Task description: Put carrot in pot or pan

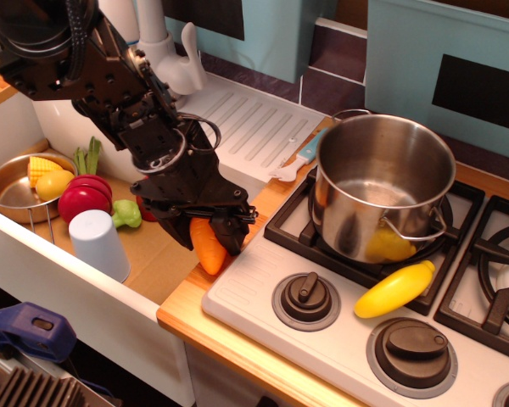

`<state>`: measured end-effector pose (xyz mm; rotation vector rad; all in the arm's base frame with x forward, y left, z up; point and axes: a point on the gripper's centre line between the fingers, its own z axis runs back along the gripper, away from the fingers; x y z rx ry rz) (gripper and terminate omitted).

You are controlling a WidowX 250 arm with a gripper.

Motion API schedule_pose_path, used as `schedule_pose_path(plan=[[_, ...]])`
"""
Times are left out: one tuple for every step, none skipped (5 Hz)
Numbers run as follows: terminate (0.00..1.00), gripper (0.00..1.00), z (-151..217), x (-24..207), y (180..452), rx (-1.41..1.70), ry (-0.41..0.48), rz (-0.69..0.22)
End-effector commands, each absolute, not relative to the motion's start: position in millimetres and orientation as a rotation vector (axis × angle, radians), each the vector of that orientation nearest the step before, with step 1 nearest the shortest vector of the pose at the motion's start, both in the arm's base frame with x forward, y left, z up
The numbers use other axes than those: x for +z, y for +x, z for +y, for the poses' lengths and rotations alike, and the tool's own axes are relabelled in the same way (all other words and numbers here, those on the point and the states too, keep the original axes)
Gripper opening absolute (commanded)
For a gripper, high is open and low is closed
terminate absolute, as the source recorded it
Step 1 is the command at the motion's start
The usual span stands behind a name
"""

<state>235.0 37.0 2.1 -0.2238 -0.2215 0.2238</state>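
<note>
Carrot (pixel 207 245) in claw (pixel 210 239); counter edge (pixel 180 303)

The black arm slants down from the upper left, its hand (pixel 210 231) pointing downward, fingers closed.

A wooden counter (pixel 205 326) is seen carrying a white toy stove (pixel 339 335). A steel pot (pixel 382 191) is set on the black burner grate (pixel 299 222), and a yellow toy vegetable (pixel 396 288) is laid beside it.

one carrot (pixel 207 244), one steel pot (pixel 383 186), three stove knobs (pixel 304 298)
</note>
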Motion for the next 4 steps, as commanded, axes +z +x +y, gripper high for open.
schedule_pose_path(plan=[[0.0, 0.0, 46, 36, 242, 0.182, -0.154, -0.21], [0.0, 0.0, 44, 70, 250, 0.186, -0.056, -0.207], [0.0, 0.0, 31, 102, 253, 0.232, 0.062, -0.24], [0.0, 0.0, 9, 132, 278, 0.289, 0.179, -0.319]])
